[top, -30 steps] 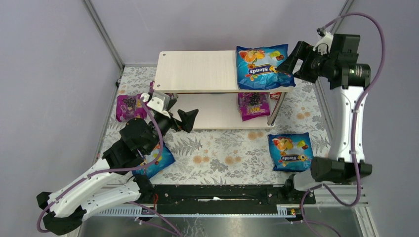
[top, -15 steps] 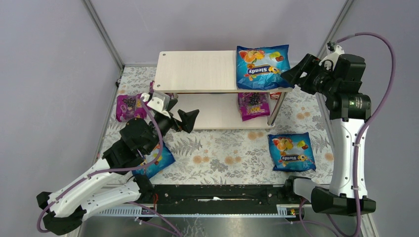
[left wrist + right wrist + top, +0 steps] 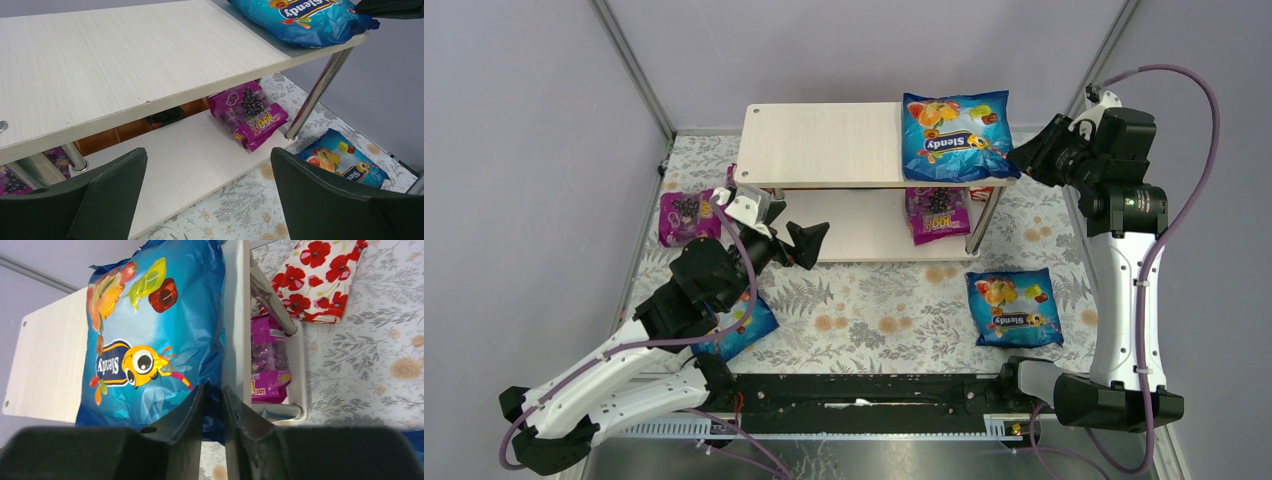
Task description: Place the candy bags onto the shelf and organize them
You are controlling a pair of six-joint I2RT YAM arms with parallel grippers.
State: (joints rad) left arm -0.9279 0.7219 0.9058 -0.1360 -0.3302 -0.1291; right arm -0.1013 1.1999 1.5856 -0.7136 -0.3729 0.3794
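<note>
The shelf carries a blue candy bag at the right end of its top board. On the lower board lies a magenta bag. Another blue bag rests on the mat at right. A third blue bag is partly hidden under my left arm. A magenta bag lies left of the shelf. My left gripper stands wide open and empty before the lower board. My right gripper is at the top bag's right edge, its jaws a slit apart, closing on the bag's near right corner.
A red-flowered pouch lies on the floral mat behind the shelf's right post. Grey walls and metal frame rails close in the sides. The arms' base rail runs along the near edge.
My right gripper pulled back to the right from the top blue bag, then drew its jaws nearly together on the bag's near right corner. The bag stays on the top board. The left arm barely moved.
</note>
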